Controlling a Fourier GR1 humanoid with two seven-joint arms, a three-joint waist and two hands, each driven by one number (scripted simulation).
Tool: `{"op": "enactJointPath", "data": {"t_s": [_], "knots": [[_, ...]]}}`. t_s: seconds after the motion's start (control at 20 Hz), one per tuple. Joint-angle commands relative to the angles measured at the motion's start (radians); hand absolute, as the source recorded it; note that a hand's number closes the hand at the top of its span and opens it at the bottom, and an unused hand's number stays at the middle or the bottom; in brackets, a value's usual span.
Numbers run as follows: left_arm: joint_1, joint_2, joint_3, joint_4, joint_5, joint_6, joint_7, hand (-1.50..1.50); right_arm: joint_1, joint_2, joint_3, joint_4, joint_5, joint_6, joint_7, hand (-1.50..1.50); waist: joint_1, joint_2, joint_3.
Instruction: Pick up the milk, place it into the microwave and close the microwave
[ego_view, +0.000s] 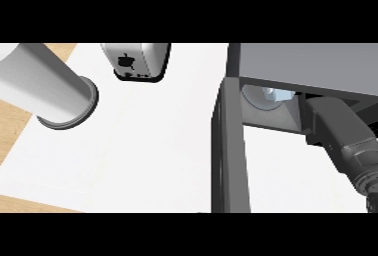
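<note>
The microwave (303, 62) stands at the right, and its open door (230, 150) is seen edge-on, swung out toward me. Inside, on the round glass plate (258, 97), a pale blue and white shape shows, most likely the milk (276, 94). My right forearm (341, 135) reaches up into the cavity from the lower right. Only the dark base of the right hand (319, 104) shows under the microwave's top, just right of the milk. I cannot tell whether it touches the milk. A thick grey cylinder stands on the counter at the upper left, and my left arm is out of sight.
A silver toaster (136, 60) sits at the back of the white counter (133, 160), left of the microwave. Wooden edges show at the left and lower left. The open door stands between the counter's middle and the cavity.
</note>
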Motion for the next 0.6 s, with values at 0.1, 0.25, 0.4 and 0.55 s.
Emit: {"op": "enactJointPath", "data": {"t_s": [0.1,0.25,0.4,0.55], "knots": [[-0.015,0.009,0.008,0.006,-0.014,0.01,0.005,-1.5,-0.047,-0.069,0.023,-0.013,0.025,0.013,0.025,1.5,0.036,0.041,0.018],[-0.03,0.02,0.018,0.01,-0.027,0.013,0.004,-1.5,-0.063,-0.081,0.018,-0.01,0.02,0.025,0.044,1.5,0.038,0.042,0.018],[-0.029,0.027,0.025,0.016,-0.037,-0.001,0.001,-1.5,-0.045,-0.073,0.025,-0.013,0.027,0.004,0.029,1.5,0.05,0.042,0.018],[-0.039,0.035,0.011,0.024,-0.049,-0.001,0.013,-1.5,-0.049,-0.083,0.03,-0.012,0.032,0.021,0.039,1.5,0.044,0.049,0.018]]}}
